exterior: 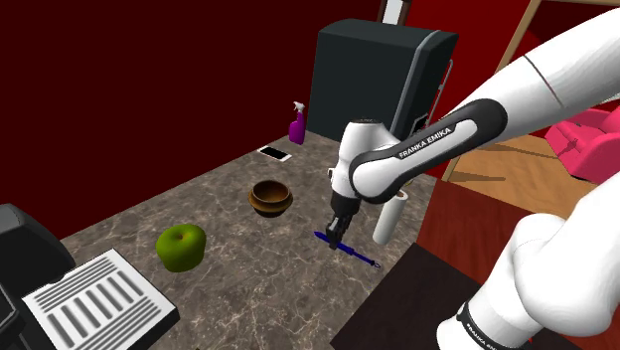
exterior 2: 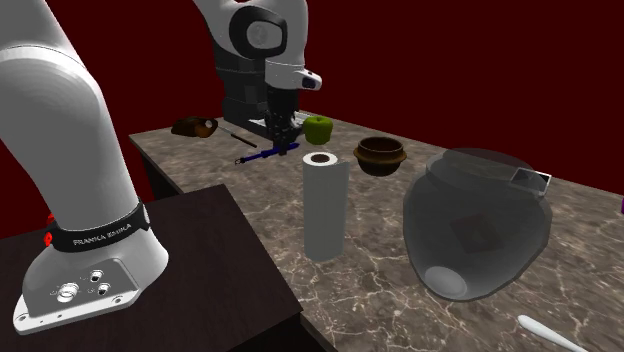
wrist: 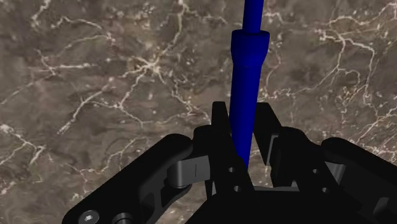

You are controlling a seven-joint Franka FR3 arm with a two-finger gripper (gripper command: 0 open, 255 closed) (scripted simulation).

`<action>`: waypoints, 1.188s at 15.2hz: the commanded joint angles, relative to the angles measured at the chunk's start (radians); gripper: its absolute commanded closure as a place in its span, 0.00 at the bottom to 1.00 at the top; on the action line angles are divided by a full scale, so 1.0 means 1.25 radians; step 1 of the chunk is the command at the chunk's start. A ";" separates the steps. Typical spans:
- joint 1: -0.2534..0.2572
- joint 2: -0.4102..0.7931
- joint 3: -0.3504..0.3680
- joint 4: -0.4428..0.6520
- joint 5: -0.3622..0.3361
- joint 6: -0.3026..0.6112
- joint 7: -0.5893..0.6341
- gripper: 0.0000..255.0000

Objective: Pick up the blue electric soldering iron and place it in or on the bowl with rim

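Two black fingers (wrist: 219,127) of the gripper (wrist: 242,109) are drawn in tight against one blue soldering iron (wrist: 245,63), one pressed to each side of its handle. The iron's thinner shaft runs away from the fingers and is cut off by the edge of the wrist view. In the shoulder view the gripper (exterior: 339,227) points straight down and the iron (exterior: 348,248) sits low on the brown marbled tabletop (exterior: 199,204), near its right edge; whether it touches the surface is hard to make out. Just right of it stands one upright white paper roll (exterior: 387,221), partly hidden by the arm. One brown bowl (exterior: 270,199) with a rim sits empty, near the iron on the shoulder view's left. One green apple (exterior: 181,247) lies nearer and further left. Toward the far end are one flat phone (exterior: 274,153), one purple spray bottle (exterior: 296,124) and one dark boxy appliance (exterior: 383,75). One slatted white panel (exterior: 99,298) at the near left is cut off by the frame.
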 commanded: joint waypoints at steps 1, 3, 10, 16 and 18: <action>-0.002 -0.022 0.000 0.006 -0.005 -0.029 0.005 1.00; -0.003 -0.041 -0.001 0.014 -0.009 -0.055 0.010 1.00; -0.014 -0.019 -0.009 0.095 -0.025 -0.115 0.009 1.00; -0.033 0.154 -0.029 0.294 -0.042 -0.144 -0.014 1.00; -0.038 0.210 -0.035 0.366 -0.045 -0.161 -0.020 1.00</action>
